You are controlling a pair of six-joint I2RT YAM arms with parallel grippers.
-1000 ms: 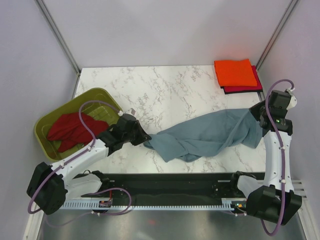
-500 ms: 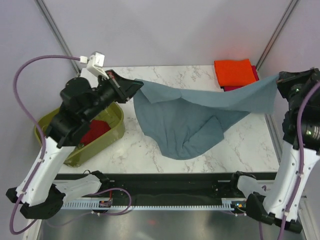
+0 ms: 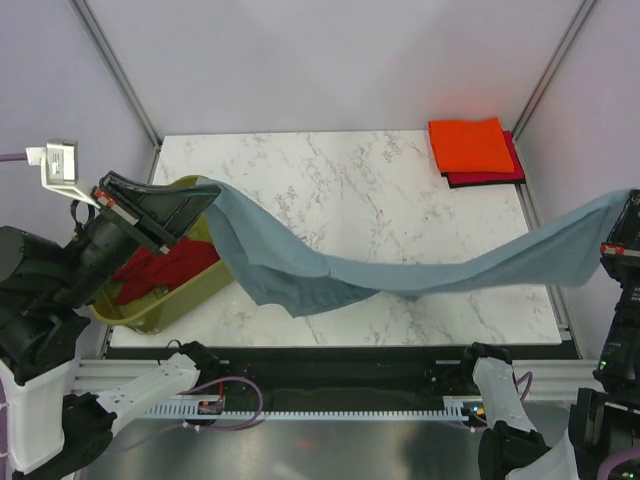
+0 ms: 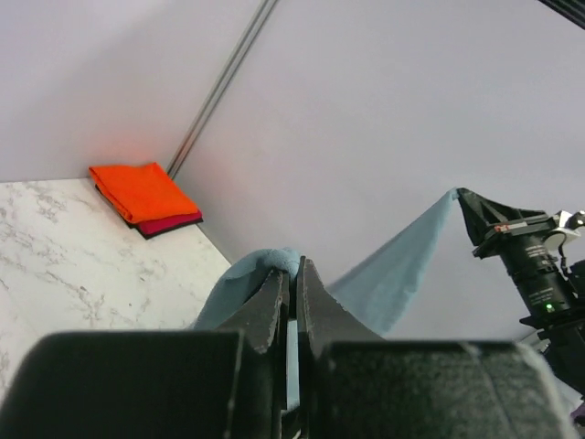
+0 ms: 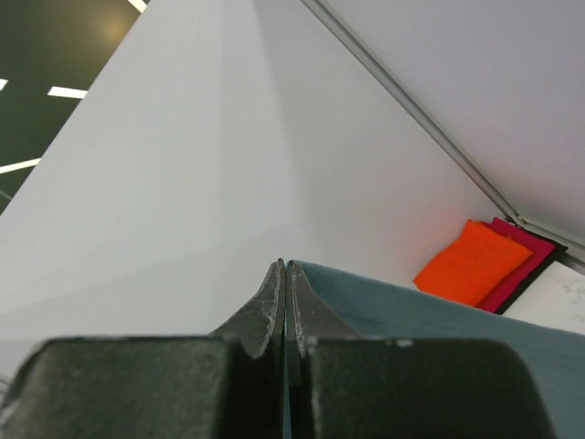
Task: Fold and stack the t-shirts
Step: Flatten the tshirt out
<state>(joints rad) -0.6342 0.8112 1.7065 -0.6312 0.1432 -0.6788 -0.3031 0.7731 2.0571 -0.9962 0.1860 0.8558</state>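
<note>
Left gripper (image 3: 207, 191) pinched tight on one end of the slate blue-grey t-shirt (image 3: 400, 275), jaws nearly touching, with a fold of cloth bunched between the tips in the left wrist view; right gripper (image 3: 627, 225) likewise closed flat on the opposite end, cloth running out from between its jaws. Slung in the air between the two, long axis left to right across the near half of the counter (image 3: 350, 190), high at both ends and sagging in the middle. Lowest part, a doubled hanging fold left of centre, close over the near edge of the counter; cannot tell from above whether touching the marble. Left end held up above the olive-green tub (image 3: 190, 297) at the near left corner, right end held out beyond the right edge. Equally near for both arms, each on its own end, so judged a spread-and-lay step: calls for both ends lowered together, cloth taut, onto the bare middle of the counter. Risk, as judged: the slack fold landing creased or doubled under. Farther out, orange t-shirt (image 3: 468, 145) folded at the far right corner, lying on top of the magenta-red t-shirt (image 3: 490, 180), well apart from the hanging cloth. Dark red t-shirt (image 3: 160, 268) crumpled inside the tub, unfolded, just below the left gripper.
</note>
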